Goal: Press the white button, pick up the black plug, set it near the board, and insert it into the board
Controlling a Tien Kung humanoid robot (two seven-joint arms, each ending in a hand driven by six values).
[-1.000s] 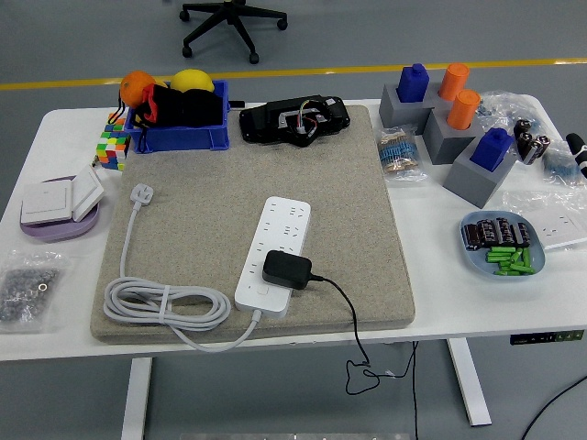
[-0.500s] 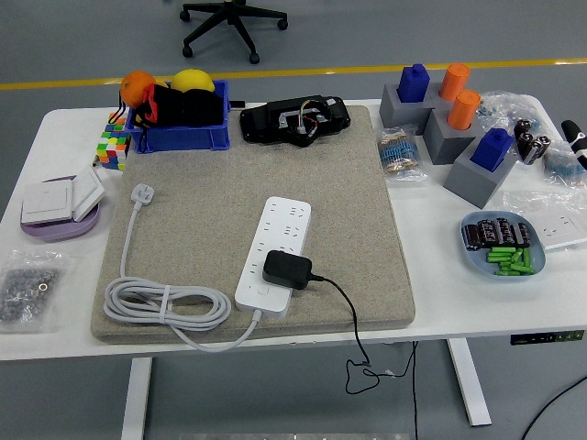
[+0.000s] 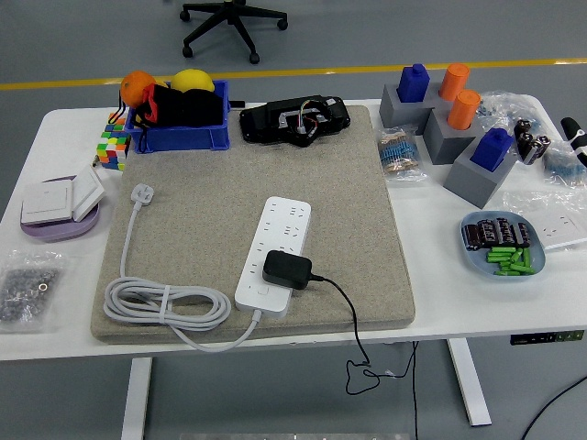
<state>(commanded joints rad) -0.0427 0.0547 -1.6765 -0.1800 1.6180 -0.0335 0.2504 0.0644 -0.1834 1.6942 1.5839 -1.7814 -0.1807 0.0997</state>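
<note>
A white power strip [image 3: 278, 240] lies on the grey mat [image 3: 202, 202], its white cable [image 3: 165, 304] coiled at the mat's near left. The black plug [image 3: 287, 269] sits on the strip's near end, and its black cord [image 3: 353, 330] trails over the table's front edge. I cannot make out the strip's white button. Only a black and white tip of my right hand [image 3: 574, 134] shows at the far right edge, well away from the strip. My left hand is out of view.
A blue bin [image 3: 179, 137] with fruit and a black device [image 3: 295, 121] stand at the mat's back. Grey blocks with blue and orange pegs [image 3: 454, 124] and a blue dish of parts [image 3: 503, 246] are on the right. A wall switch on a purple dish [image 3: 57, 209] is on the left.
The tip of my right hand at the right edge has moved up the picture, away from me. Nothing on the mat has moved.
</note>
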